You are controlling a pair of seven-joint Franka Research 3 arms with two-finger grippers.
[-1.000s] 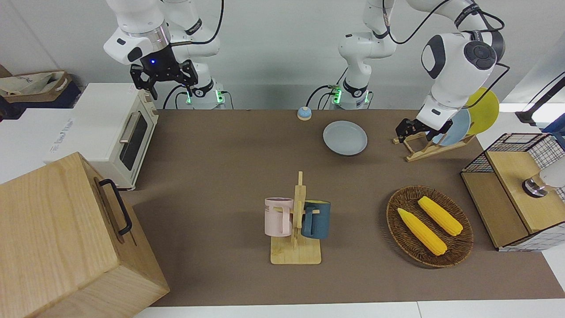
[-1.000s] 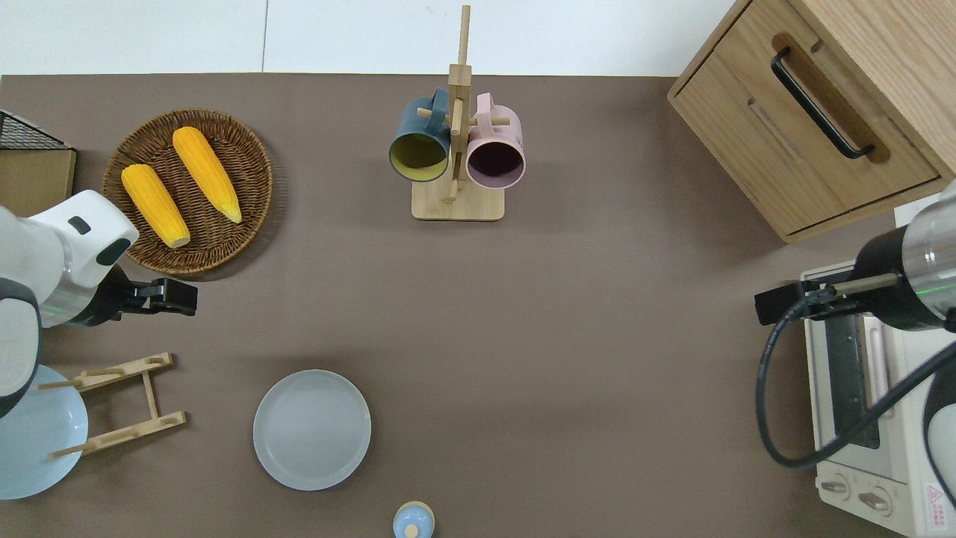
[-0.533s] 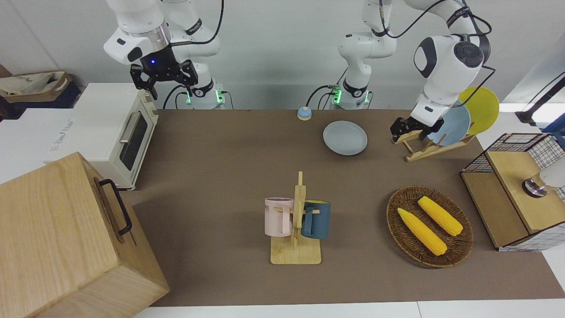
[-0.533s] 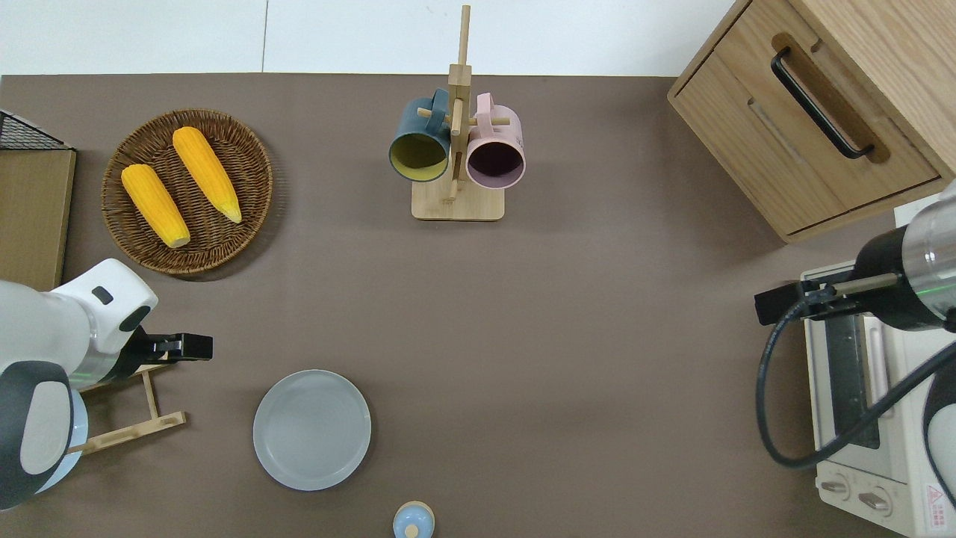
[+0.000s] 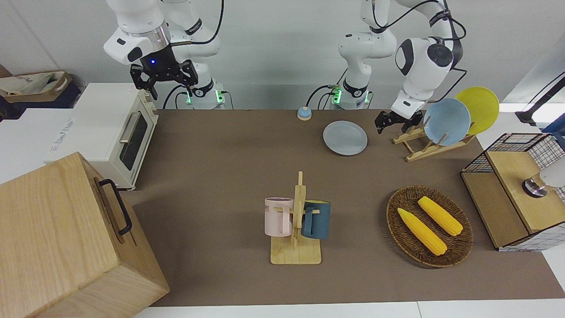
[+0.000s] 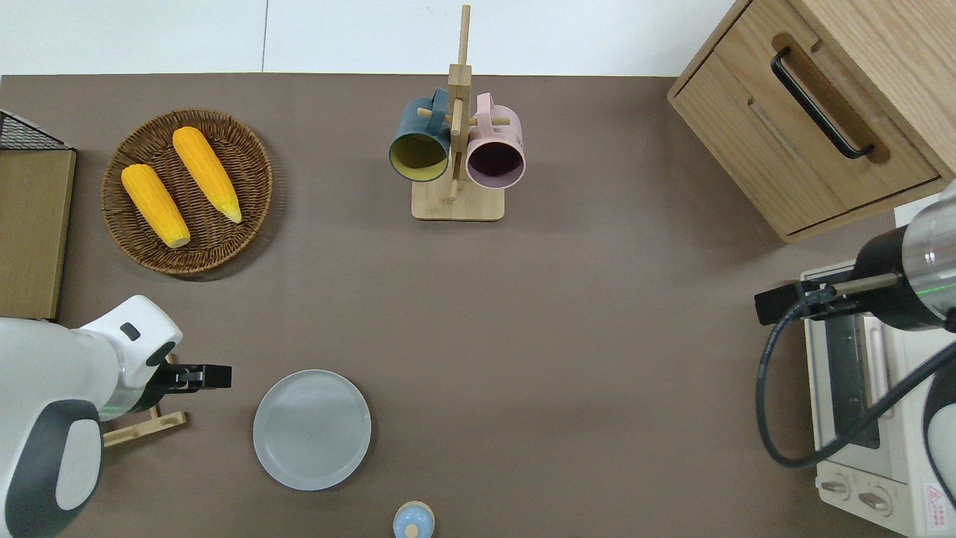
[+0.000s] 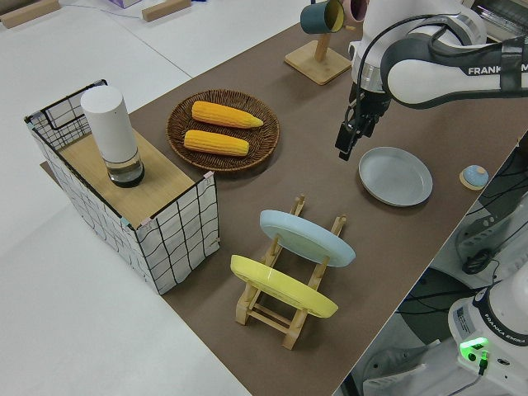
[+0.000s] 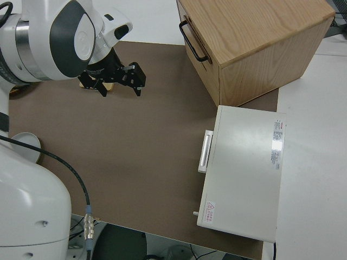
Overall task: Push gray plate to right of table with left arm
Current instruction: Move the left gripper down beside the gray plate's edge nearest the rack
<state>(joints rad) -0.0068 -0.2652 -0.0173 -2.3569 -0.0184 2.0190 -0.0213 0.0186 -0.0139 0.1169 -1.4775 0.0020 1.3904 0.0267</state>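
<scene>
The gray plate [image 5: 345, 138] lies flat on the brown table [image 5: 220, 176], near the robots; it also shows in the overhead view [image 6: 311, 430] and the left side view [image 7: 395, 176]. My left gripper [image 5: 383, 123] is open and empty. In the overhead view the left gripper [image 6: 218, 377] is over bare table between the wooden dish rack [image 6: 142, 427] and the plate, just clear of the plate's rim at the left arm's end. In the left side view the left gripper [image 7: 346, 145] points down, apart from the plate. My right gripper [image 5: 164, 86] is open and parked.
The dish rack [image 5: 419, 148] holds a sky-blue plate [image 5: 446, 121] and a yellow plate [image 5: 479, 109]. A wicker basket [image 5: 399, 229] holds two corn cobs. A mug rack [image 5: 296, 221] stands mid-table, with a bell [image 5: 303, 113], toaster oven [image 5: 119, 132], wooden cabinet [image 5: 66, 238] and wire basket [image 5: 516, 190].
My left gripper has moved from near the wicker basket toward the robots and toward the gray plate, past the rack's end. The plate and the right arm have not moved.
</scene>
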